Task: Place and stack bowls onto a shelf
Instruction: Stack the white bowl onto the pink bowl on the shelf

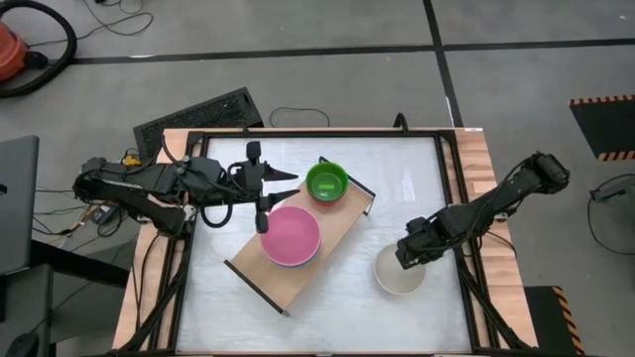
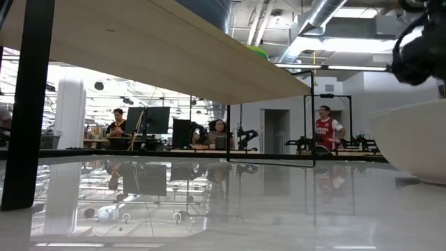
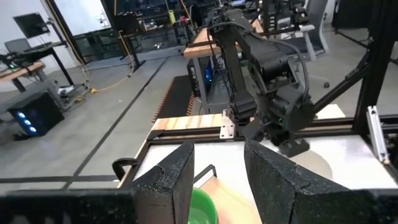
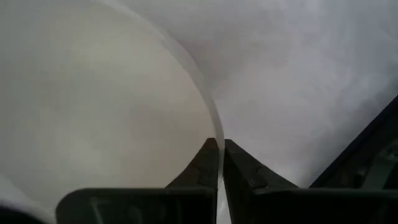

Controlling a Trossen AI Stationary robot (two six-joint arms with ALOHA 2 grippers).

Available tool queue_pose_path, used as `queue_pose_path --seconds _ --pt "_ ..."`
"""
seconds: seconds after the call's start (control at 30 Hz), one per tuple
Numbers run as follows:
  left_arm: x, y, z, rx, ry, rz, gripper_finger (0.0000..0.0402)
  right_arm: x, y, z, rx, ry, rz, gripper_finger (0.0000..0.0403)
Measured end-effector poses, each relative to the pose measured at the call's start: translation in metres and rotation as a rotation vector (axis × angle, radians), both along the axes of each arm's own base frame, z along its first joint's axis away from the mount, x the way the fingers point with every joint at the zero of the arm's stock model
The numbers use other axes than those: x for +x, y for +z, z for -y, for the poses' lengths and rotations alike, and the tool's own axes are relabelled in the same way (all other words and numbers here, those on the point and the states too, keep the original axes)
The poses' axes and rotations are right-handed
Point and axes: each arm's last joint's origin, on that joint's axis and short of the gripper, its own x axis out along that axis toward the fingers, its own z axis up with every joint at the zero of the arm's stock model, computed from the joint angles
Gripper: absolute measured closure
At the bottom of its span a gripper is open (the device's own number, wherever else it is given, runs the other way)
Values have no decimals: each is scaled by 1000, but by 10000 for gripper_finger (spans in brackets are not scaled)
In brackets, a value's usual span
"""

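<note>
The shelf [image 1: 337,230], a light-wood board, lies slantwise on the table's middle. It carries a pink bowl [image 1: 291,236] and a lime green bowl [image 1: 326,181], both resting on their bases. A cream white bowl [image 1: 397,276] stands upright on the table to the right of the shelf, and shows in the low view [image 2: 414,139] too. My right gripper [image 1: 407,254] points down at that bowl's far-right rim and is shut on it. My left gripper [image 1: 290,185] hangs open above the shelf's far-left part, holding nothing; its fingers [image 3: 171,180] frame the green bowl [image 3: 202,206]. My right gripper pinches the cream white bowl's rim [image 4: 213,127] between its two fingers. One finger is inside the bowl and one outside. The fingers come from above, pointing steeply down. The bowl stands upright with its base on the table.
A black metal frame [image 1: 451,198] runs round the white tabletop, close to my right arm. In the low view the shelf's black leg [image 2: 28,104] stands at the left. People and desks show in the room beyond the table.
</note>
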Motion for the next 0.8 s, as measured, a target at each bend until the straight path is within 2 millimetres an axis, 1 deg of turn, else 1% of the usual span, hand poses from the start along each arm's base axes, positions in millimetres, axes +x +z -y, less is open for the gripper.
queue_pose_path --seconds 0.13,0.27,0.33,0.4,0.5,0.57,0.63,0.7,0.77,0.8 --pt "0 -1 0 39 -3 -16 273 1 21 2 34 19 61 373" --pt "0 -4 0 125 -36 -71 273 -2 51 7 51 31 136 373" --pt "-1 -6 1 204 -60 -106 273 -3 70 10 64 35 192 373" --pt "1 -9 1 321 -92 -150 273 -6 89 14 77 36 247 373" --pt "6 -12 3 493 -138 -190 273 -10 118 21 83 44 318 373" --pt "14 -15 5 571 -165 -193 273 -13 136 25 84 46 350 373" --pt "19 -18 6 624 -178 -205 273 -16 154 30 83 43 377 373" --pt "30 -22 8 663 -177 -203 273 -17 171 34 81 42 403 373" --pt "37 -25 11 704 -180 -235 273 -18 184 38 74 45 415 373" --pt "41 -23 12 713 -170 -234 273 -17 189 39 69 48 425 373"
